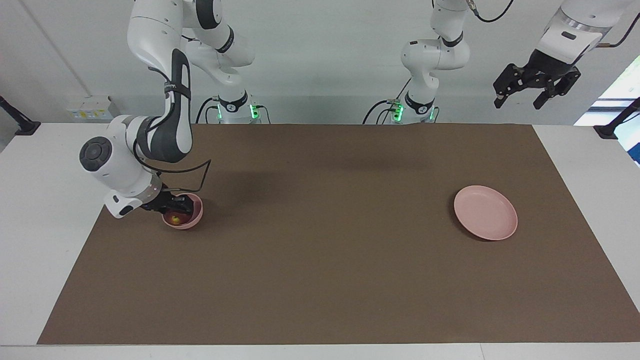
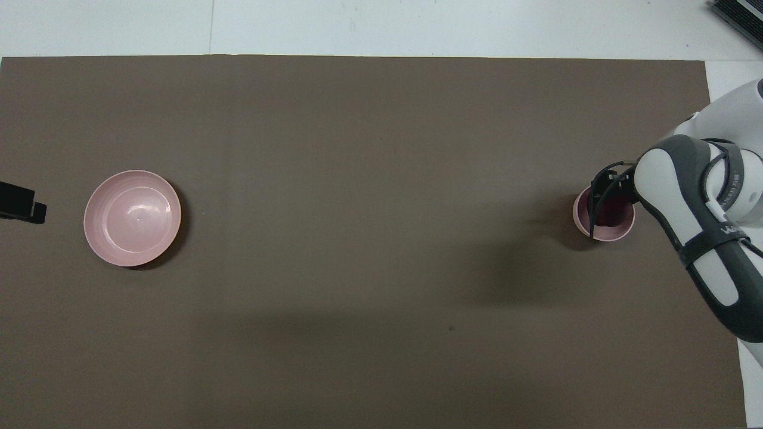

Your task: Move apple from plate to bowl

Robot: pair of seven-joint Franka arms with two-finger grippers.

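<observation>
The dark red apple (image 1: 174, 218) with its yellowish patch lies in the small deep pink bowl (image 1: 198, 216) at the right arm's end of the mat. My right gripper (image 1: 178, 206) reaches down into the bowl, right at the apple. In the overhead view the gripper (image 2: 602, 199) covers part of the apple (image 2: 612, 214) and of the bowl (image 2: 614, 236). The flat pink plate (image 1: 485, 212) lies bare at the left arm's end and also shows in the overhead view (image 2: 132, 217). My left gripper (image 1: 537, 95) waits high up, open and empty, at the left arm's end of the table.
A brown mat (image 1: 320, 260) covers most of the white table (image 1: 45, 200). The right arm's bulky wrist (image 1: 112, 170) hangs low over the mat's edge beside the bowl. A tip of the left gripper (image 2: 18, 202) shows beside the plate in the overhead view.
</observation>
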